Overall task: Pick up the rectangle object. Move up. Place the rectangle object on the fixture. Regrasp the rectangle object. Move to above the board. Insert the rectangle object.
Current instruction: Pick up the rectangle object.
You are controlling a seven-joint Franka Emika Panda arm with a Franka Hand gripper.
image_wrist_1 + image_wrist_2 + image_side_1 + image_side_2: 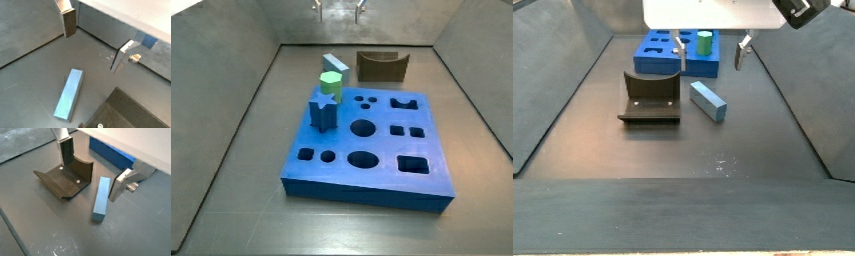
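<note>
Gripper: the gripper (711, 55) hangs above the block, beside the holder, jaws spread wide with nothing between the fingers (69, 24).
Block: the pale grey-blue block (710, 100) lies flat on the floor, just beside the holder on its open side, clear of both fingers in both wrist views (101, 199).
Holder: the dark brown U-shaped holder (651, 98) stands near the middle of the floor, empty.
Board: the blue board (372, 145) sits toward the far end in a side view, with a green peg (331, 82) and a dark blue star peg (322, 110) standing on it.
Step in hand: likely the first pick (nothing is lifted yet).
Risk, misalignment: the block lies at a slant to the fingers' gap, so a straight descent could land a pad on its top.
Risk, collision: one finger hangs close to the holder's wall (81, 164); coming down there may knock it.
Risk, off-centre grip: closing near one end may let the block swing.
</note>
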